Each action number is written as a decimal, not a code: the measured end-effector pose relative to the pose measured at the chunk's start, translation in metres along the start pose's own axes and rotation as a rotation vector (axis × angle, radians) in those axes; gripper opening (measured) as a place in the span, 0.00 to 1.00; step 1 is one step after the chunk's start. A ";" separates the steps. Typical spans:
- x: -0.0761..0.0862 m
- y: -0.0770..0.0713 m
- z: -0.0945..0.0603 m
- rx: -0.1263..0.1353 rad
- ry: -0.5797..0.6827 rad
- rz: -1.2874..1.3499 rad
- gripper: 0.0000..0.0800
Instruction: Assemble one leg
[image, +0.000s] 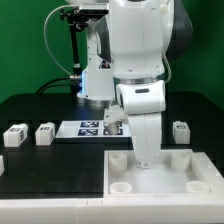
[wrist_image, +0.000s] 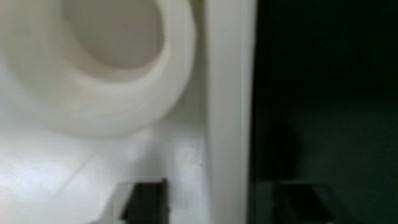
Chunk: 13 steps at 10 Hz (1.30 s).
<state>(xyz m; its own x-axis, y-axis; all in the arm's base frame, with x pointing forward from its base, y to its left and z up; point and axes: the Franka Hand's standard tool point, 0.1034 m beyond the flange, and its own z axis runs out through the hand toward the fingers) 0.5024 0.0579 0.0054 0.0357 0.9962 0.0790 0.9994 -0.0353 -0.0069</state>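
Three small white legs with square markers lie on the black table in the exterior view: two at the left (image: 14, 135) (image: 45, 132) and one at the right (image: 181, 130). None is held. My gripper (image: 146, 160) points straight down at the back edge of the large white panel (image: 190, 185). In the wrist view the gripper (wrist_image: 222, 203) is open, one dark fingertip (wrist_image: 146, 200) over the panel and the other over the black table. The panel's edge (wrist_image: 222, 110) runs between them. A raised round corner socket (wrist_image: 98, 60) fills the view beside it.
The marker board (image: 88, 128) lies on the table behind the panel, partly behind the arm. The panel's raised sockets (image: 119, 159) stand at its corners. A black stand with cables (image: 75, 50) rises at the back.
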 end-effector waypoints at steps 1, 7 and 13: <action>0.000 0.000 0.000 0.000 0.000 0.000 0.53; -0.001 0.000 0.000 0.000 0.000 0.001 0.81; 0.029 -0.029 -0.047 -0.028 -0.024 0.279 0.81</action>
<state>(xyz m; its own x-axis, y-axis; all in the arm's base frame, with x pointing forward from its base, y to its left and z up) 0.4751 0.0841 0.0552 0.3099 0.9492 0.0547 0.9506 -0.3105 0.0023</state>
